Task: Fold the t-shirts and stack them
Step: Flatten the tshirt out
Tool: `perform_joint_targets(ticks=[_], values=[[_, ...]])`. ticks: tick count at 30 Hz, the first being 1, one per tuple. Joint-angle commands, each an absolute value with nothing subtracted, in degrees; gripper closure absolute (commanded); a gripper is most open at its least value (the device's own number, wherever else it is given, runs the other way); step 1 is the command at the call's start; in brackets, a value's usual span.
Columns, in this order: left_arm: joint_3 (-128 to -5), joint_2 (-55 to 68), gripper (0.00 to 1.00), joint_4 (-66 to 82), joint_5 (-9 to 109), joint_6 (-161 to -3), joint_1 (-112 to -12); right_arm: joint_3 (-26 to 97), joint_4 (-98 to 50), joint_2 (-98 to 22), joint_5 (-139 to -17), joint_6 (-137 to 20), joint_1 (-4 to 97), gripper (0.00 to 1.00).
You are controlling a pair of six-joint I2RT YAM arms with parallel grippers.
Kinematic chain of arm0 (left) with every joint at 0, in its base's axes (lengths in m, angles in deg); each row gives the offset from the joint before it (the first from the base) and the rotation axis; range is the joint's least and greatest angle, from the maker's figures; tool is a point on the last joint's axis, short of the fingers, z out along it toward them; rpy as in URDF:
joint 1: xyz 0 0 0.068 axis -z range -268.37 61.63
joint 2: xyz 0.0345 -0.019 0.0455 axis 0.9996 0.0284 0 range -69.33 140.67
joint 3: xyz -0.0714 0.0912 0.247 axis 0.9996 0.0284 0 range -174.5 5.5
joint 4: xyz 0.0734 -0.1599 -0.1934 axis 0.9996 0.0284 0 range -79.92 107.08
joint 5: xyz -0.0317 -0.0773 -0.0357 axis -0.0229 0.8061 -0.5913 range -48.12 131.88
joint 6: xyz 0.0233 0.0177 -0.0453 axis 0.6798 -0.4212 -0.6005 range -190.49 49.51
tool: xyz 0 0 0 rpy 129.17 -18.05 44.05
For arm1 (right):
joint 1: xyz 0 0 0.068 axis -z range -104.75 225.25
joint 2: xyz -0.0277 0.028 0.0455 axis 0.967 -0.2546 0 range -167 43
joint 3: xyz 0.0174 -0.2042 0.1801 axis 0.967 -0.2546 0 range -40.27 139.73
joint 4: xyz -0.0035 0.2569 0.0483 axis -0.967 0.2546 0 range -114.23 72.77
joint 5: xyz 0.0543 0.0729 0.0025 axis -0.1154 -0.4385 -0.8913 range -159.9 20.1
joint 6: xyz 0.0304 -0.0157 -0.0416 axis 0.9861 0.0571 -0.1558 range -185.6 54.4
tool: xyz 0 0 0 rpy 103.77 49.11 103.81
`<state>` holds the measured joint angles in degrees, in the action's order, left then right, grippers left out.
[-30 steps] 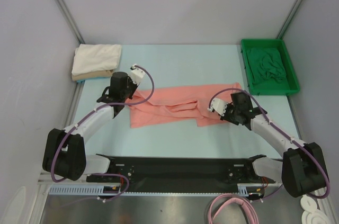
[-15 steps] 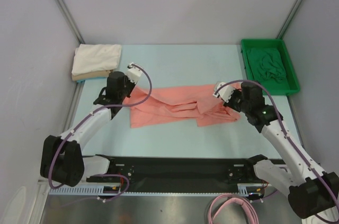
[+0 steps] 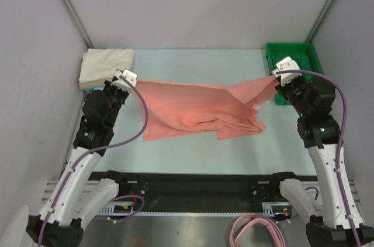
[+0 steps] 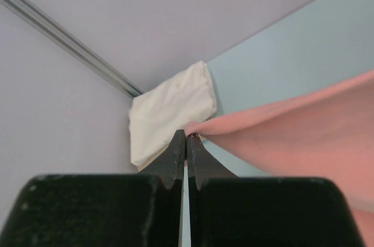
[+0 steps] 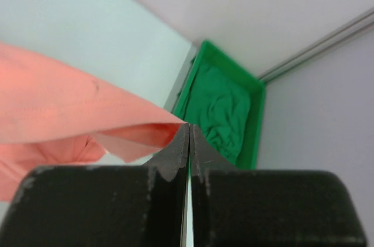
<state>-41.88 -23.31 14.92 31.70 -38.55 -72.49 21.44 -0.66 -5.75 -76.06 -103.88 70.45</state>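
Seen from above, the right arm hides part of the green tray (image 5: pixel 257 119), right of the salmon-pink t-shirt (image 3: pixel 198 110). The tray holds a crumpled dark green t-shirt (image 5: pixel 225 112). Left of the pink shirt lies a folded white t-shirt (image 3: pixel 105 63), possibly with a tan layer beneath. The left pincer (image 4: pixel 186 137) and right pincer (image 5: pixel 188 129) each clamp tight on opposite corners, the shirt's far edge taut between them and its near part bunched on the desk (image 3: pixel 198 63), whose surface shows beyond it
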Motion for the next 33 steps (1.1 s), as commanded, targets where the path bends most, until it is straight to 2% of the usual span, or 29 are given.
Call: perform_joint_targets(ticks=[1, 14, 26, 33], values=[[-47.41, -28.18, 1.0, 19.56, 32.47, -34.28, -72.99, 26.08, -2.87, -1.91, -78.95, -102.78, 70.77, 1.0], [-70.08, -36.97, 0.99, 39.07, 36.86, -32.7, -72.9, 58.59, 11.88, -2.35, -80.54, -99.53, 70.77, 1.0], [-95.48, -39.71, 1.0, 52.7, 39.59, -34.54, -72.99, 86.43, 23.14, 0.03, -84.23, -100.05, 72.96, 1.0], [-104.71, -37.6, 1.0, 53.85, 38.89, -33.49, -73.17, 92.27, 19.28, -1.11, -86.51, -98.83, 77.27, 1.0]])
